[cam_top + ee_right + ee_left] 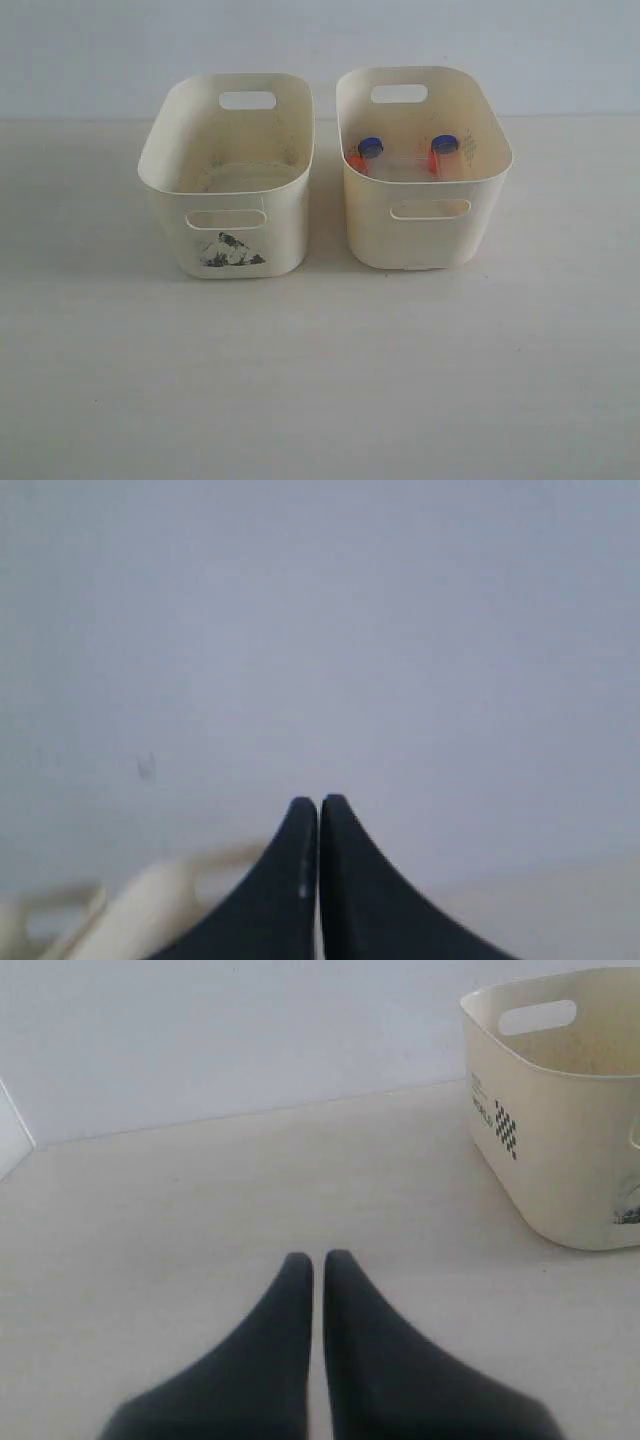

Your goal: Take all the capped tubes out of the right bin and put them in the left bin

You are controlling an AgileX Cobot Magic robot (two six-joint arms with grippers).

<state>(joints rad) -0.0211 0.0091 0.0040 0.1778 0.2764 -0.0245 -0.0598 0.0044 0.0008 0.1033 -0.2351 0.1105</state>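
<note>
A: In the exterior view, where are the tubes?
B: The tubes [371, 147] lie at the bottom of the right bin [425, 235], with blue and orange caps showing. The left bin [228, 240], with its dark mark, stands just beside it on the pale surface [320, 380]. A plain pale wall [320, 40] is behind.
A: And the left wrist view?
B: The left gripper [318, 1260] is held well above the surface. Its jaws are clenched tip to tip with only a hairline between them, gripping nothing. The left bin stands ahead and off to one side, well apart.
A: The right wrist view?
B: The right gripper [318, 805] points at the wall, jaws pressed together, empty. A blurred cream rim [150, 900] sits near it; I cannot tell which bin it belongs to.
</note>
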